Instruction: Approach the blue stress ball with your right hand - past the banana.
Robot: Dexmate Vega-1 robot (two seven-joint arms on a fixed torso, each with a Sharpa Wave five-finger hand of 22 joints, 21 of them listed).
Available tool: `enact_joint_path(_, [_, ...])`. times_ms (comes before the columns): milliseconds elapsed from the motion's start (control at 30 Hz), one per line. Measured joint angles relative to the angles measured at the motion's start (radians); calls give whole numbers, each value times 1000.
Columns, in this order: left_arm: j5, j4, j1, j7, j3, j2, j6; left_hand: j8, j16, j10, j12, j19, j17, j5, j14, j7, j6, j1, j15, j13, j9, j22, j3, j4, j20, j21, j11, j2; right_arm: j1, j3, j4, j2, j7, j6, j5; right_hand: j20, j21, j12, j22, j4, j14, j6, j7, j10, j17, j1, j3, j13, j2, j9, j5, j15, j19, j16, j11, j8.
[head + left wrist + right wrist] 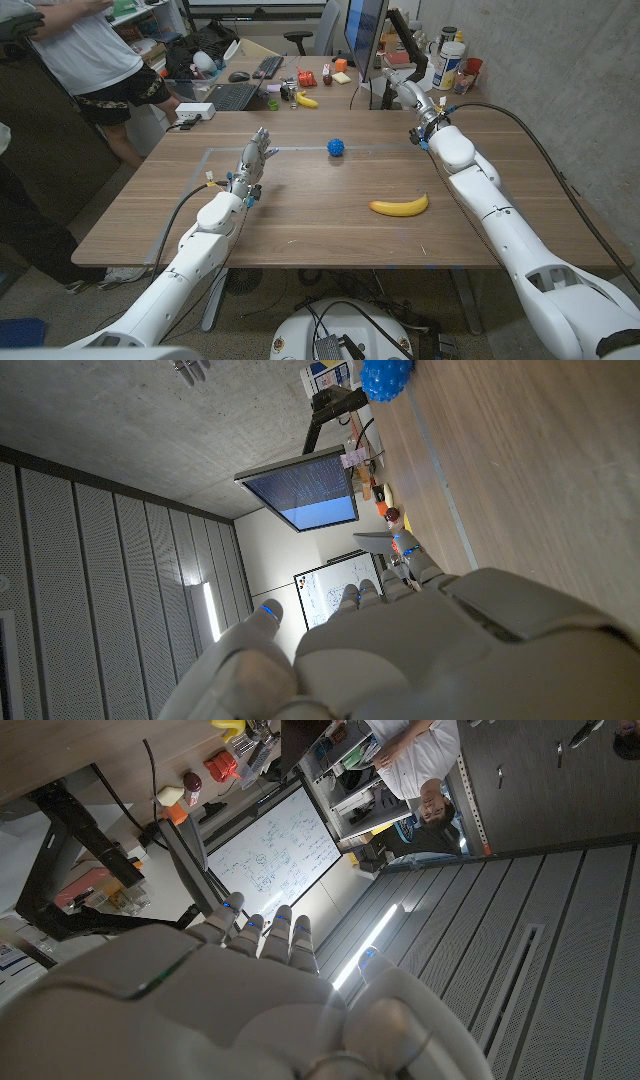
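Sat near the table's (300,225) far edge, roughly mid-width: blue ball (335,147), round and spiky, with no long axis or facing. Lay nearer the robot and to the right: banana (399,205), long axis across the table, ends curled up toward the ball. Hung raised at the far right corner, fingers apart, holding nothing: right hand (408,93). Best swung leftward and down beyond the banana, slowing near the ball.

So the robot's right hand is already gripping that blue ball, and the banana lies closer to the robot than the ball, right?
Not quite. In the head view the right hand holds nothing; it is up at the table's far edge, well apart from the blue ball. The banana does lie closer to the robot than the ball.
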Motion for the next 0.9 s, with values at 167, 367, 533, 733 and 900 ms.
enact_joint_path(167, [0, 3, 0, -1, 0, 0, -1, 0, 0, 0, 0, 0, 0, 0, 0, 0, 0, 0, 0, 0, 0, 0, 0, 0, 0, 0, 0, 0, 5, -5, 0, 0, 0, 1, -13, 4, 0, 0, 0, 0, 0, 4, -4, 0, 0, 0, 0, 0, 0, 0, 0, 0, 4, 0, 0, 0])
enact_joint_path(367, [0, 6, -2, -3, 1, -2, -2, 0, 0, 0, 0, 0, -2, 0, 0, 0, 0, 0, 0, 0, 0, 0, 0, 0, 0, 0, 0, 0, 10, -11, 0, 1, 0, 1, -29, 4, 0, 0, 0, 0, 0, 8, 0, 0, 0, 0, 0, 0, 0, 0, 0, 0, 4, 0, 0, 0])
enact_joint_path(533, [0, 7, -2, -3, 1, -2, -3, 0, 0, 0, 0, 0, -3, 0, 0, 0, 0, 0, 0, 0, 0, 0, 0, 0, 0, 0, 0, 0, 15, -18, 0, 1, -2, 1, -42, 4, 0, 0, 0, -2, 0, 13, -2, 0, 0, 0, -2, 0, 0, 0, 0, 0, 4, 0, 0, 0])
enact_joint_path(733, [0, 7, -2, -3, 1, -2, -3, 0, 0, 0, 0, 0, -3, 0, 0, 0, 0, 0, 0, 0, 0, 0, 0, 0, 0, 0, 0, 0, 24, -28, 2, 2, -5, 1, -63, 3, 0, 0, 0, -6, 0, 13, -2, 0, 0, 7, 0, 0, 1, 0, 0, 0, 4, 0, 0, 0])
enact_joint_path(900, [0, 7, -2, -3, 1, -1, -3, 0, 0, 0, 0, 0, -2, 0, 0, 0, 0, 0, 0, 0, 0, 0, 0, 0, 0, 0, 0, 0, 30, -35, 5, 3, -9, 1, -79, 0, 0, 0, 0, -6, 0, 13, -2, 0, 0, 7, 0, 0, 1, 0, 0, 0, 7, 0, 0, 0])
